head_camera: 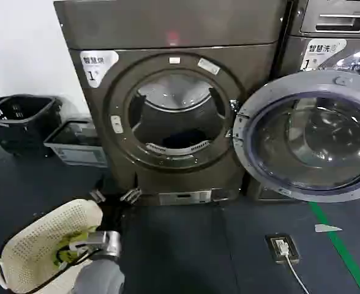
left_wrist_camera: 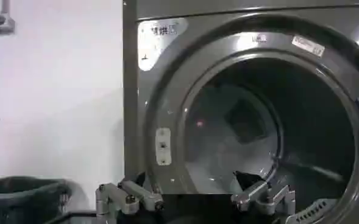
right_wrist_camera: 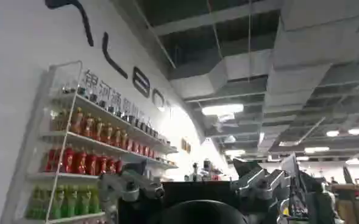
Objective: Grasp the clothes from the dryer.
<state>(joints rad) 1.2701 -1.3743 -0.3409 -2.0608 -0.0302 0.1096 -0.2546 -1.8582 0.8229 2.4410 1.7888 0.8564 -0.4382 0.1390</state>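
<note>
Clothes [head_camera: 181,138]: dark navy heap low in the drum, at the back of the dryer [head_camera: 168,37] mouth, just behind the perforated lip of the opening. In the left wrist view, no garment can be made out. Not gripped yet.

Porthole door [head_camera: 311,138] swung fully open to the right of the drum mouth, out of the way.

Left gripper [head_camera: 114,196] low in front of the dryer, below and left of the drum mouth, jaws apart, nothing between them; in its own wrist view [left_wrist_camera: 194,199] aimed at the opening. Right gripper [right_wrist_camera: 194,185] away from the dryer, pointing up toward a ceiling and a shelf of bottles [right_wrist_camera: 81,152], jaws apart, idle.

Cream perforated basket [head_camera: 42,242] with a yellow-green item [head_camera: 67,248] on the floor, nearer than the dryer and left of it. Black basket [head_camera: 21,119] by the wall left of the dryer.

Risks, judged:
- Gripper sits below the rim; straight push forward likely hits the front panel or lower ring instead of entering.
- Garment dark on dark drum, deep and low; likely misjudged depth, jaws closing on air or scraping the drum.
- Soft fabric: shallow pinch may slip, or snag on the lip when pulled out.
</note>
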